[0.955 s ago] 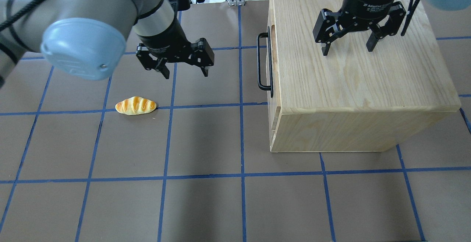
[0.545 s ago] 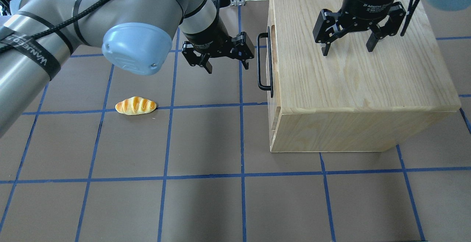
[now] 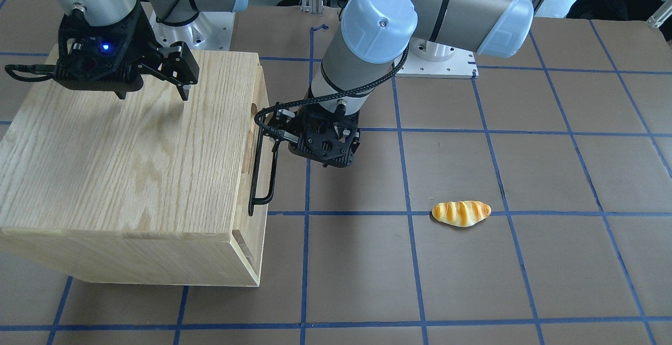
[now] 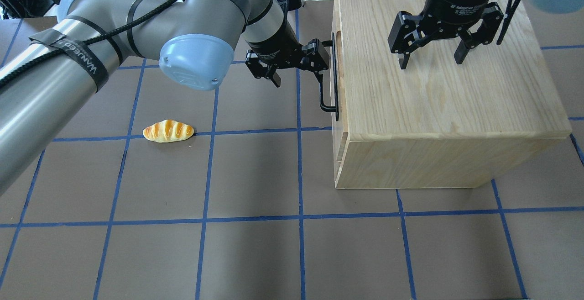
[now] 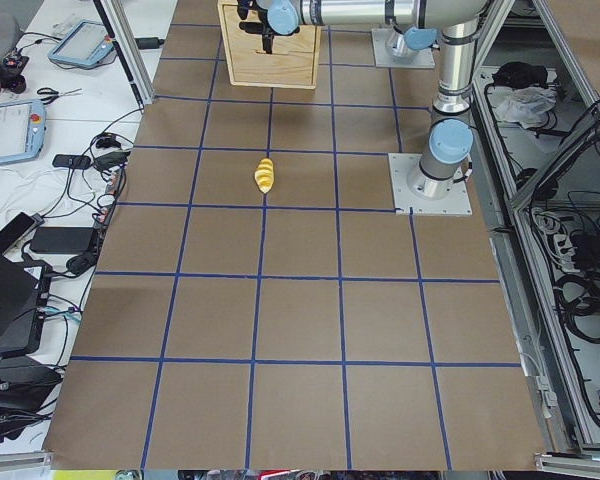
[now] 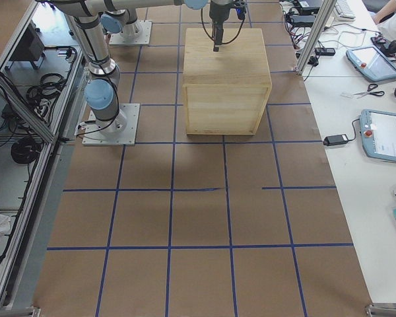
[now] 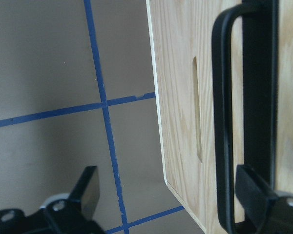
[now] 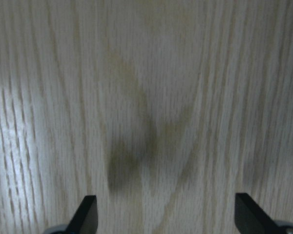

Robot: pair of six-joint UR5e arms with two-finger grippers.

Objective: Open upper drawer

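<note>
The left gripper point(image 4: 299, 69) has its jaws apart and straddles the far end of the black bar handle point(image 7: 219, 122). In the left wrist view the bar lies between the two fingers, close to the one on the cabinet side, and neither finger can be seen to press on it. The handle belongs to the upper drawer point(image 7: 178, 87), which sits shut at the top of the oak cabinet's point(image 4: 433, 108) left face, so its inside is hidden. Nothing lies between the gripper and the handle.

The right gripper point(image 4: 431, 61), jaws also spread, hangs just above the cabinet's bare top, toward its far side.

A bread roll point(image 4: 168, 131) lies on the brown, blue-taped table point(image 4: 255, 245), well to the left of the cabinet and nearer than the left gripper.
</note>
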